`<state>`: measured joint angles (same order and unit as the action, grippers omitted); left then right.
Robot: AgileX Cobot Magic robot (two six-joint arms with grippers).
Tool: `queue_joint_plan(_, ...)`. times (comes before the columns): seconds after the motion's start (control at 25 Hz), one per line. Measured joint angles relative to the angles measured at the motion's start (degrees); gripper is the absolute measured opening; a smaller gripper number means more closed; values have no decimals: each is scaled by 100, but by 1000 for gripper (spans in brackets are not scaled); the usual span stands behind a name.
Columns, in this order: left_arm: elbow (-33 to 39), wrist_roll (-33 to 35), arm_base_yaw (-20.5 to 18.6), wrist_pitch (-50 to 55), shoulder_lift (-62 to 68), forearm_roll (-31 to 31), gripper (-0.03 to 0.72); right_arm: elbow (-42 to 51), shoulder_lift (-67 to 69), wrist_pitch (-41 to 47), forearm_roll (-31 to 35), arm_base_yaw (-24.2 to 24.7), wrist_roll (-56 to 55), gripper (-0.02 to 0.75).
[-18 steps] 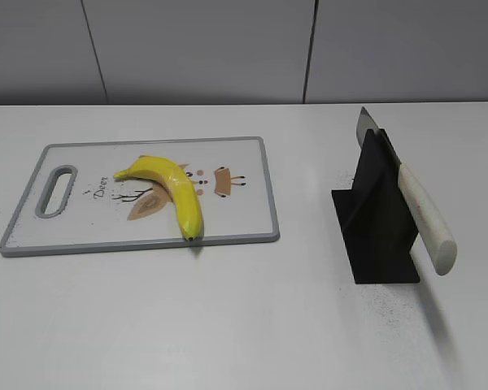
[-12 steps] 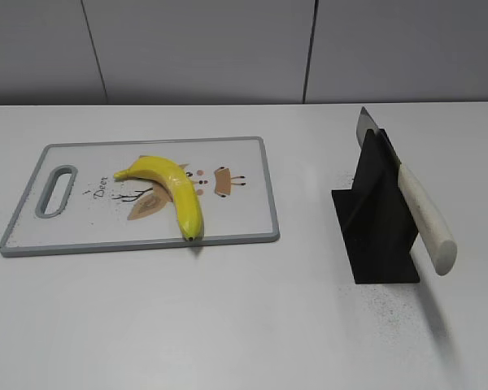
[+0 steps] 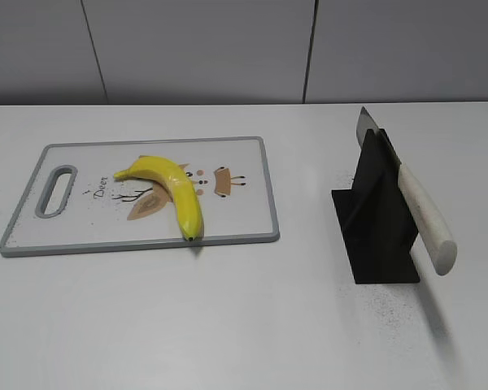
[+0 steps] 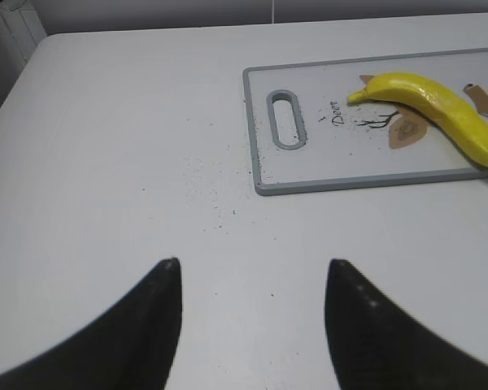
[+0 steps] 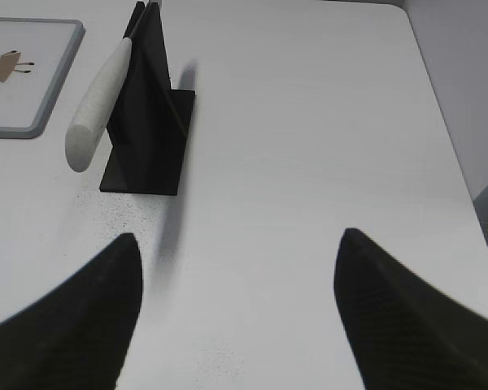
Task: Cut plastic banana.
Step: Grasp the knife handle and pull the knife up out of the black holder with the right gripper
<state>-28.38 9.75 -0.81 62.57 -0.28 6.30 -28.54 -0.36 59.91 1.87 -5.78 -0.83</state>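
Note:
A yellow plastic banana lies on a white cutting board with a grey rim; both also show in the left wrist view, the banana on the board. A knife with a white handle rests slanted in a black stand; the right wrist view shows the knife and the stand too. My left gripper is open and empty over bare table, near-left of the board. My right gripper is open and empty, near-right of the stand. Neither gripper shows in the exterior view.
The white table carries small dark specks near the stand and left of the board. A grey panelled wall stands behind the table. The table's right edge shows in the right wrist view.

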Motion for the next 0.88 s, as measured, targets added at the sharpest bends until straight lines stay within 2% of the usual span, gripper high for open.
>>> queue_joint_plan(0.6, 0, 0, 0, -27, 0, -44, 525, -12, 36, -6, 0, 0, 0, 585)
queue_joint_plan(0.88, -520, 0, 0, -314, 235, -150, 525, -831, 1617, -188, 18, 0, 0, 585)
